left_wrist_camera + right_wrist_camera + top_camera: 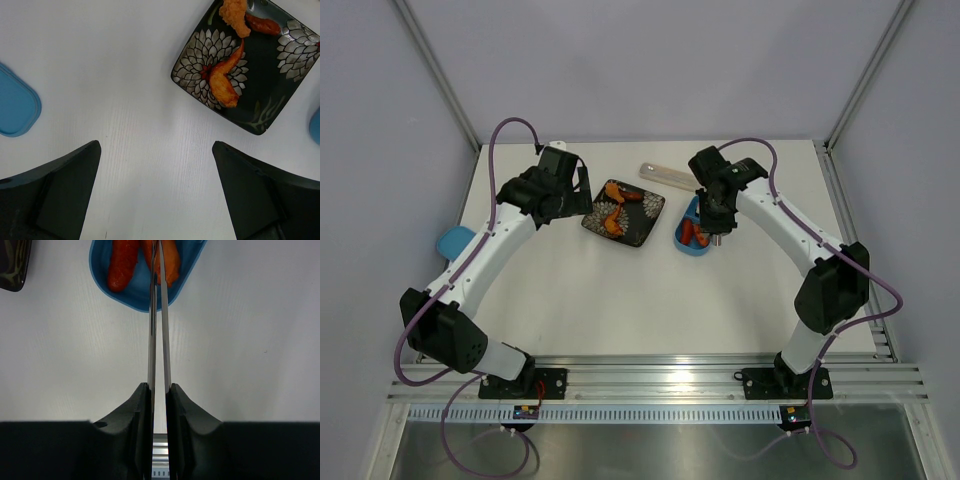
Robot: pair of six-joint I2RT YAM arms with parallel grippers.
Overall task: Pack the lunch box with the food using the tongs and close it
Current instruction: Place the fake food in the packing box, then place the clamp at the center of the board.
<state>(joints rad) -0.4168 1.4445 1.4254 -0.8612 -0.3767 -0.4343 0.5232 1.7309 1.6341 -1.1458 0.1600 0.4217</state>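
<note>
The light-blue lunch box [686, 243] lies right of the black plate and holds a red sausage [122, 262] and an orange piece [171, 265]. My right gripper [159, 386] is shut on the silver tongs [152, 340]. Their two arms run nearly together up to the lunch box [100, 270], with the tips over the orange piece. More food lies on the plate: a curved orange piece [225, 80], a battered piece [235, 15] and a red one [262, 24]. My left gripper [156, 147] hangs open over bare table, left of the plate. The blue lid [15, 105] lies at the far left.
The black patterned plate [640, 232] sits at the table's middle back. A long translucent case [670, 176] lies behind it. The lid [453, 241] rests near the table's left edge. Metal frame posts rise at both back corners.
</note>
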